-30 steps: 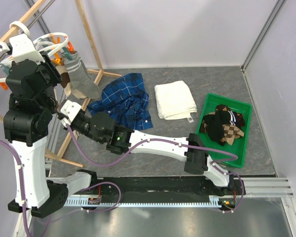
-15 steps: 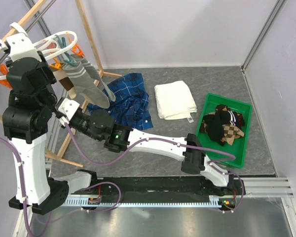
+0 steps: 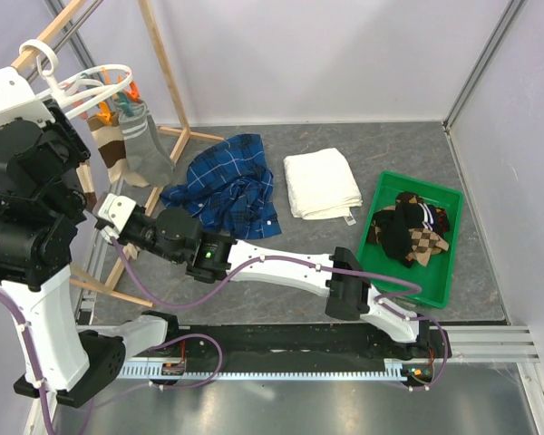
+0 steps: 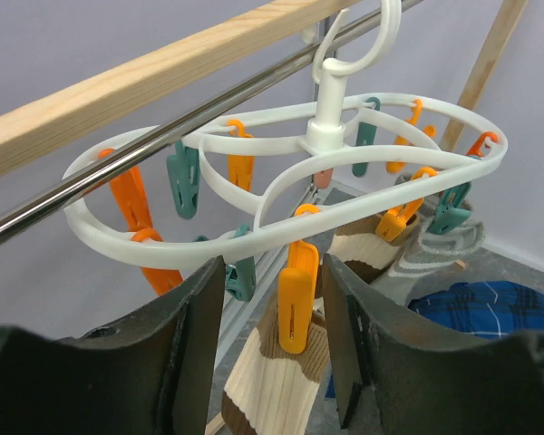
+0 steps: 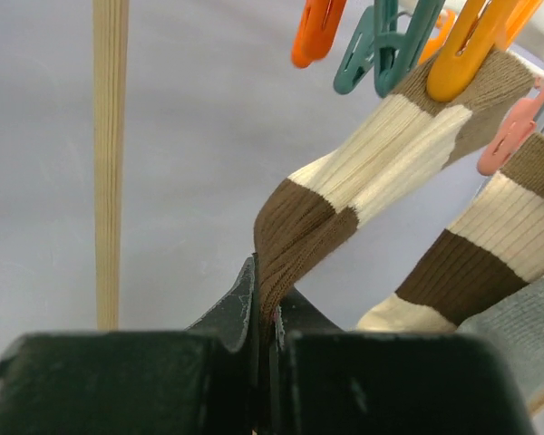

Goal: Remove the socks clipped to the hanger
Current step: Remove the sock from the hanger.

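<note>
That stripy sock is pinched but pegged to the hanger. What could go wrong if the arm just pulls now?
1. The right fingers pinch only a fold of the brown-and-cream sock, so it might slip free before the orange peg lets go.
2. The left fingers are open, not gripping the hanger, so a hard pull could swing it or lift its hook off the metal rod.

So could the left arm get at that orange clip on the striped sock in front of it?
Probably yes. The left fingers stand open just before the orange clip, nothing between them. The right fingers pinch a brown-and-cream sock lower down, seemingly out of the way.
</note>
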Controlling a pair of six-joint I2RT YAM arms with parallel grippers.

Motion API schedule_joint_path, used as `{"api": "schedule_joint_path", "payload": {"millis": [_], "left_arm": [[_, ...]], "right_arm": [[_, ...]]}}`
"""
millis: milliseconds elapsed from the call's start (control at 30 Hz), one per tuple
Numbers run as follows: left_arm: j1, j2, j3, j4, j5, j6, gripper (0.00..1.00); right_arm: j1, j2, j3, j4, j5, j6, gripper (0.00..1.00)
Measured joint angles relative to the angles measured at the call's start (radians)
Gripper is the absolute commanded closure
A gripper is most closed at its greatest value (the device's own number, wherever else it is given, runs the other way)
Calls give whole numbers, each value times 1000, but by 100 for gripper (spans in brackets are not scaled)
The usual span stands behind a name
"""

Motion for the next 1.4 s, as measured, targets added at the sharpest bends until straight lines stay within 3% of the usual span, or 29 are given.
{"api": "schedule_joint_path", "payload": {"millis": [233,467,667,1067,1400], "left_arm": [[0,15,32,-60,58,-42,45],[0,43,117,-109,254,-124,45],[0,26,131,-108,317,-151,45],[0,0,-72,-105,199,-150,46],[-2,37,-76,-105,24,-108,46]], "right_arm": [[0,5,11,-5,-5,-6,100],[0,11,34,-4,-9,-10,100],[0,24,40,-6,-12,-11,100],[-1,24,39,-5,-7,-15,100],[-2,24,39,-5,-11,-13,100]]}}
